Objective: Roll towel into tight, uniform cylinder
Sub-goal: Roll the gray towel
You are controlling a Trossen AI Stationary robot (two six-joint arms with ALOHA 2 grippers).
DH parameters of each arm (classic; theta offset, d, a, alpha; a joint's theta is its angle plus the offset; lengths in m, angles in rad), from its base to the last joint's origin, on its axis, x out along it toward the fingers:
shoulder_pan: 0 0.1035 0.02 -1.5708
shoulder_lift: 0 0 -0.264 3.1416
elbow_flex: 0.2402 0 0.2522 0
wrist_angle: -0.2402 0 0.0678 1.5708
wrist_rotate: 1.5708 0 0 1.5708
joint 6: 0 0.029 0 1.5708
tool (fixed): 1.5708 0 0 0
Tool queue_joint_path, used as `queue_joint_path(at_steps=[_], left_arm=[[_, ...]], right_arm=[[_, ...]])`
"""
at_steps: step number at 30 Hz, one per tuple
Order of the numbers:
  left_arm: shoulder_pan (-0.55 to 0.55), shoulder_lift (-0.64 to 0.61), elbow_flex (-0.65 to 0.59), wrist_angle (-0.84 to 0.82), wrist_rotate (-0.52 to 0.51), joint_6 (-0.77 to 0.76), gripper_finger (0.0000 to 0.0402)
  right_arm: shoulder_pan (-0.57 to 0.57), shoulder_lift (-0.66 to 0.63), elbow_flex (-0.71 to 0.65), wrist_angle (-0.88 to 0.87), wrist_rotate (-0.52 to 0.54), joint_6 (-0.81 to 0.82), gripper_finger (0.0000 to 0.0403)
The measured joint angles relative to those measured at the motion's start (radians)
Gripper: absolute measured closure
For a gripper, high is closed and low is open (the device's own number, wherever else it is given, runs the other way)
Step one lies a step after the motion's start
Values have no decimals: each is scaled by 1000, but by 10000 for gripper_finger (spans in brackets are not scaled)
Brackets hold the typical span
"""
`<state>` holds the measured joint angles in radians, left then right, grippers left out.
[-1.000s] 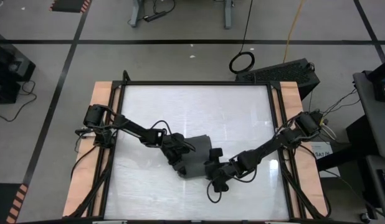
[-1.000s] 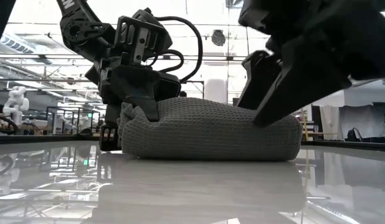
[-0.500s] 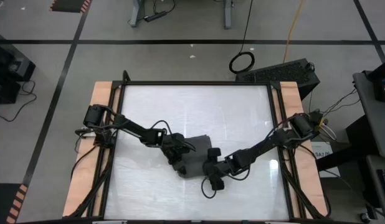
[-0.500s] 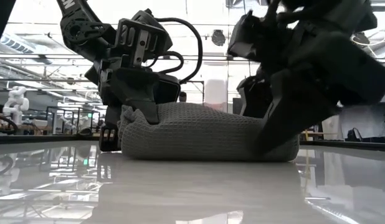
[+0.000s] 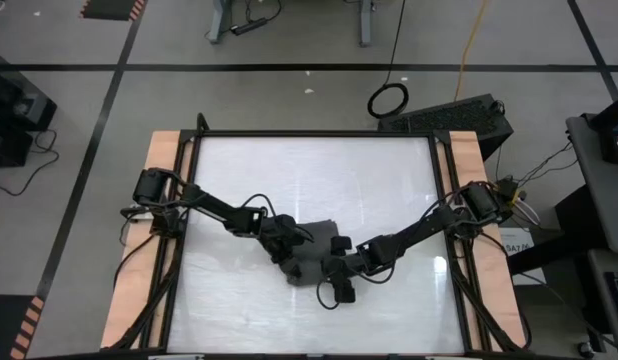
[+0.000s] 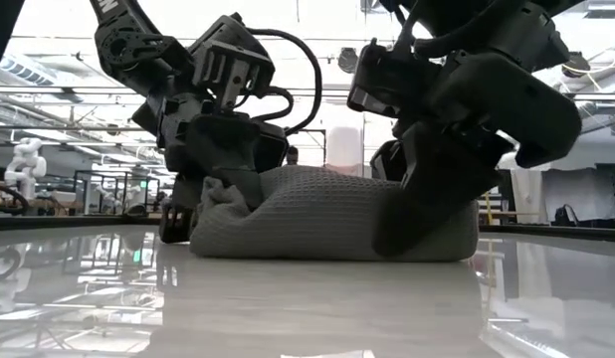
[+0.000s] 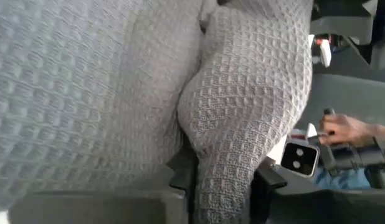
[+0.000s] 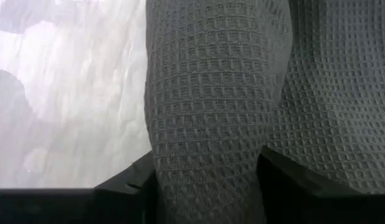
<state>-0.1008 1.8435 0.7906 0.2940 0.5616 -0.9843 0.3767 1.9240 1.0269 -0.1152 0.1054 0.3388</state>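
The right gripper (image 5: 334, 275) is found closing on a fold of the towel (image 5: 311, 252); in the right wrist view a ridge of waffle-weave cloth (image 8: 211, 124) is seen between the two dark fingers (image 8: 127, 180), which are being drawn against it from both sides; a second ago the same fingers were set wide and lay over the outer end of the bundle, and the gripper has since been lowered onto the roll and is still closing. The left gripper (image 5: 285, 252) is found closed on cloth; the left wrist view shows a bulge of towel (image 7: 242, 124) nipped between its fingers (image 7: 180, 177), and its hold appears slightly eased against the earlier pictures, while its place at the opposite end is kept.

In the low view the towel (image 6: 327, 214) is seen as a low, lumpy mound lying flat on the glossy white table (image 6: 307, 308), its left end puckered under the left gripper (image 6: 223, 184) and its right end covered by the right gripper (image 6: 417, 214); from above it lies a little nearer than mid-table, between the two grippers.

It is judged that the left end is gripped and the right gripper is still closing on its end, so that a further turn can be driven evenly; the roll is not yet tight or uniform, and the bunched left end is noted as the likeliest source of a lopsided cylinder. A person's hand (image 7: 345, 127) is visible beyond the table.
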Motion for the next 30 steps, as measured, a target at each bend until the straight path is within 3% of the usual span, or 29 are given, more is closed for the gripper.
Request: queue_joint_path(at_steps=[7,12,16,19,23,26,30], left_arm=[[0,-29,0,-16,25,71,245],[9,-107,0,-162,60,131,167],[25,-190,0,-285,119,147,123],[25,-266,0,-363,126,170,111],[-18,-395,0,-382,-33,182,109],[-119,-469,0,-375,-283,196,109],[-293,-475,0,-360,-596,334,109]], right_arm=[[-13,2,-1,2,-36,20,282],[-24,3,-2,26,-72,60,333],[-30,4,-2,44,-81,86,351],[-46,4,-2,42,-125,99,351],[-66,4,-2,42,-187,113,351],[-86,4,-2,42,-249,148,351],[-109,5,-3,43,-317,167,351]])
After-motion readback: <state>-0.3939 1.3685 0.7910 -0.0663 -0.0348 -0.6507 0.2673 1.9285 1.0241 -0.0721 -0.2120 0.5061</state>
